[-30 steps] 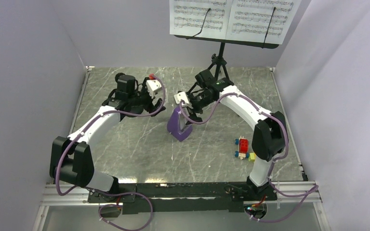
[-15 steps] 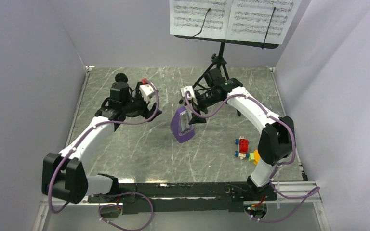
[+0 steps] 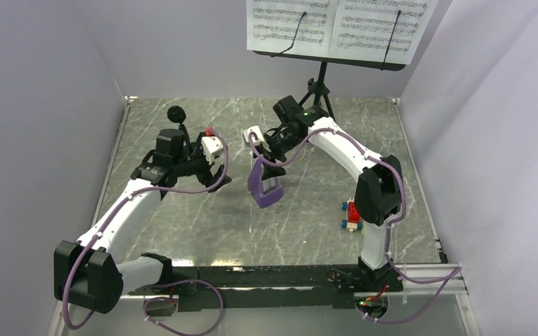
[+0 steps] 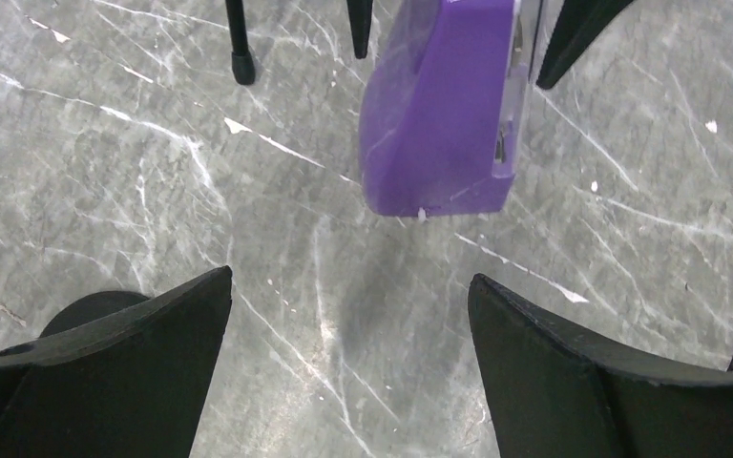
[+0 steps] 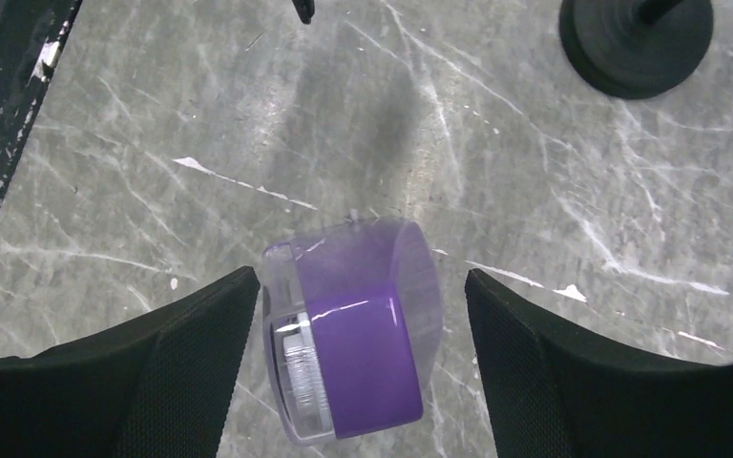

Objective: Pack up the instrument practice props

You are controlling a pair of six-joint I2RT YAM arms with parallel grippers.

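While the purple metronome (image 3: 263, 187) stands near the middle of the table (image 3: 182, 231) in the top view, the right gripper (image 3: 272, 168) hovers over it and the left gripper (image 3: 217, 178) sits just beside it. The left wrist view shows that pincer's fingers (image 4: 134, 363) wide apart, with the metronome ahead of them. The right wrist view shows its fingers (image 5: 153, 372) spread to either side of the metronome, not clamped on it.
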